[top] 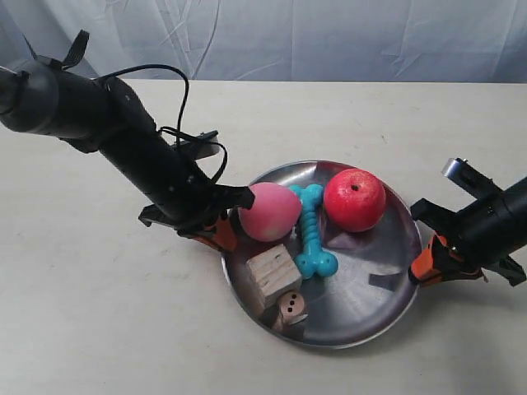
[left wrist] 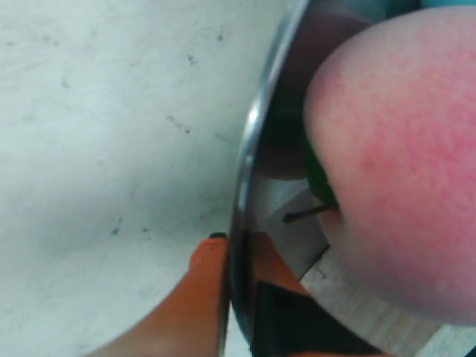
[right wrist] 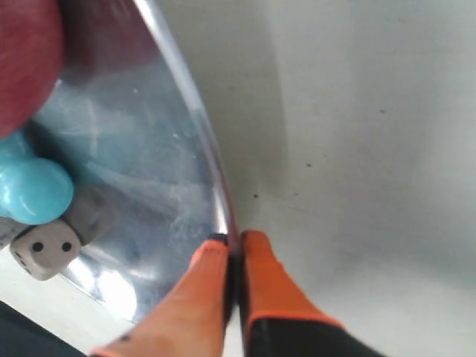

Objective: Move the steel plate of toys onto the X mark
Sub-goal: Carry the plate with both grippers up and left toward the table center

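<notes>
The steel plate (top: pixel 362 288) lies mid-table and holds all the toys: the pink peach (top: pixel 269 211), the red apple (top: pixel 354 199), the turquoise bone (top: pixel 313 230), the wooden cube (top: pixel 272 274) and the small die (top: pixel 291 307). My left gripper (top: pixel 221 234) is shut on the rim beside the peach. The left wrist view shows this gripper (left wrist: pixel 239 249) with one finger on each side of the plate's rim (left wrist: pixel 249 149), close to the peach (left wrist: pixel 401 149). My right gripper (top: pixel 426 262) pinches the opposite rim. The right wrist view shows that gripper (right wrist: pixel 235 242), the plate (right wrist: pixel 149 171), the die (right wrist: pixel 46 249), the bone (right wrist: pixel 30 186) and the apple (right wrist: pixel 22 67). No X mark shows.
The pale beige table (top: pixel 82 288) stretches all around the plate. A white cloth backdrop (top: pixel 329 37) hangs behind the table's far edge. A black cable (top: pixel 177 90) loops off the left arm.
</notes>
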